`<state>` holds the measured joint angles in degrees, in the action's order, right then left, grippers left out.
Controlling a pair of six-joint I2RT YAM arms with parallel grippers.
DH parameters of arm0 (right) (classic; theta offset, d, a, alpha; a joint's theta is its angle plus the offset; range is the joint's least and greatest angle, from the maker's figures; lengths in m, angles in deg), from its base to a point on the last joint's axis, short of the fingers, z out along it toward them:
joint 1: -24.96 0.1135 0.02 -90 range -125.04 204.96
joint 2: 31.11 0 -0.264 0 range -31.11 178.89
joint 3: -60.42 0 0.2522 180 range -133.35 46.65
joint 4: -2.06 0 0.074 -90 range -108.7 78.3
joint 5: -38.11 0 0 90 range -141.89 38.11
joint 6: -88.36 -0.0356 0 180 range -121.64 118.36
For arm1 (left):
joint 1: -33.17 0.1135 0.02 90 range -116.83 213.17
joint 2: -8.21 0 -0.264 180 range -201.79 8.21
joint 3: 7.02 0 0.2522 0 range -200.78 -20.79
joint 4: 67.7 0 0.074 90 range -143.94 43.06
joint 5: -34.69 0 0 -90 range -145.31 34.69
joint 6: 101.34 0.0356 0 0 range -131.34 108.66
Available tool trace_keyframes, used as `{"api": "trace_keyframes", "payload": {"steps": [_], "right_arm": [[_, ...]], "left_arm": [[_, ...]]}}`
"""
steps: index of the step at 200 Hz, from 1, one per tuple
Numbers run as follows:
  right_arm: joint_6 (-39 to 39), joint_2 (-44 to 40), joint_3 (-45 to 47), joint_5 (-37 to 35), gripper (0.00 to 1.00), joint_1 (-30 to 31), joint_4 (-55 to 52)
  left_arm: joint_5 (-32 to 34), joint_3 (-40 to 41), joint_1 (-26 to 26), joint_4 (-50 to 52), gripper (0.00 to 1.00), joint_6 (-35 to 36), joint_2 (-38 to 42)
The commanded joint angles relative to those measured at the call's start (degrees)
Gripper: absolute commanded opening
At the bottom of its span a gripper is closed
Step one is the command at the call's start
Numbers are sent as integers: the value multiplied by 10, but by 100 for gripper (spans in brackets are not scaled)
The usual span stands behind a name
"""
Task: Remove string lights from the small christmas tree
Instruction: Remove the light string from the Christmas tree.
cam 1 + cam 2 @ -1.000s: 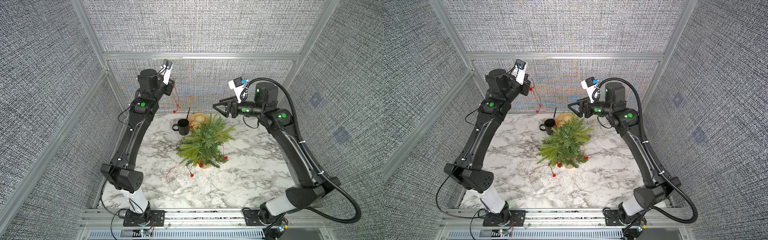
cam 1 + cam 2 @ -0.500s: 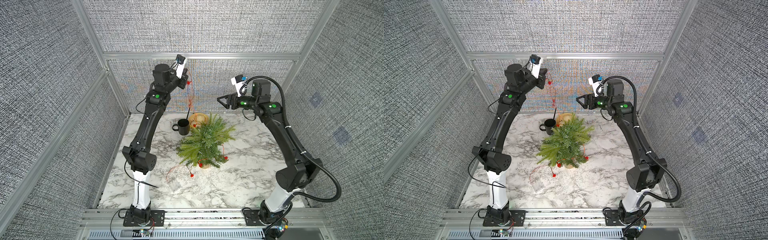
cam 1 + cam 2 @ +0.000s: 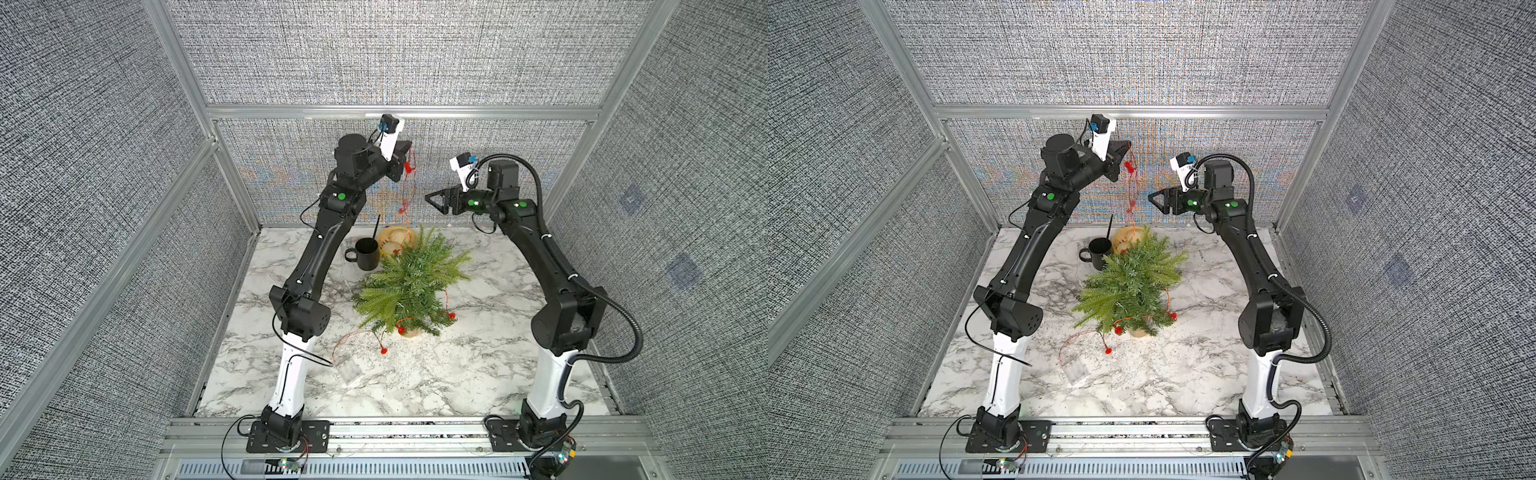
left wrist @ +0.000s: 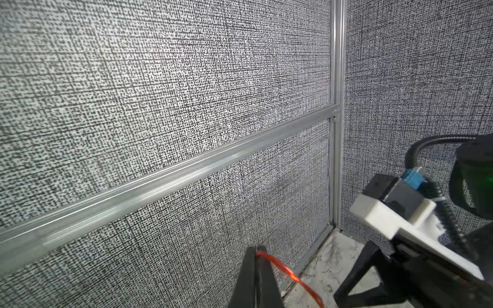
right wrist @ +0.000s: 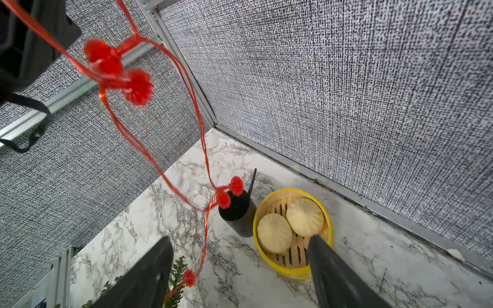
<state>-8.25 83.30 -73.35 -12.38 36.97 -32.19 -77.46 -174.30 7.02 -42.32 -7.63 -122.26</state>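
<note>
Plenty of wire up in the air! High at twelve o'clock from the small christmas tree (image 3: 409, 282), close to the back wall: the left gripper (image 3: 407, 146), clamped flat on the string lights (image 3: 408, 167). Confirmed from the left wrist view, with both fingers (image 4: 250, 277) pressed together and the coppery strand curling out at the very tip. Dangling below that grip, a cluster of red bulbs, then a long loop dropping straight down past the yellow steamer basket (image 3: 380, 241) into the treetop. Over at one o'clock from the tree, lower than its partner, near the hanging strand but apart from it: the right gripper (image 3: 430, 196), spread wide, gripping nothing. Same story from the right wrist view, two dark fingers (image 5: 157, 256) far apart with nothing held between. Down on the marble table (image 3: 478, 374), near the middle, the tree standing upright on its pale base. More wire looped round the lower fronds, with red bulbs showing at six and four o'clock under them. Out at seven o'clock, one bulb lying loose on the marble, and further along that line the clear battery box (image 3: 349, 368), flat on the table, well apart from the tree. Tucked in at ten o'clock, just beside the fronds: the black mug (image 3: 368, 257), thin black stick poking up from it, basket right alongside at twelve.
</note>
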Motion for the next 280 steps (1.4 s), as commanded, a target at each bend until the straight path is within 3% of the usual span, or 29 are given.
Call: {"api": "trace_keyframes", "payload": {"steps": [1,53,111,165,189,220,250,280], "right_arm": [[-24,15,-14,28,80,-10,56],[-48,49,-28,100,82,-16,115],[-97,74,-30,133,82,-3,164],[-95,99,-58,94,74,-4,133],[-103,111,-74,92,61,-5,132],[-113,113,-85,71,26,-13,132],[-112,102,-81,63,1,-23,130],[-107,82,-69,49,0,-35,123]], "left_arm": [[-37,5,-11,-39,0,-10,4],[-65,7,-26,-54,0,-11,6],[-84,11,-32,-54,0,-14,3],[-96,10,-36,-55,0,-13,9],[-106,11,-37,-51,0,-14,11],[-108,25,-38,-48,0,-8,20],[-105,34,-38,-44,0,-2,24],[-99,35,-39,-41,0,0,22]]}}
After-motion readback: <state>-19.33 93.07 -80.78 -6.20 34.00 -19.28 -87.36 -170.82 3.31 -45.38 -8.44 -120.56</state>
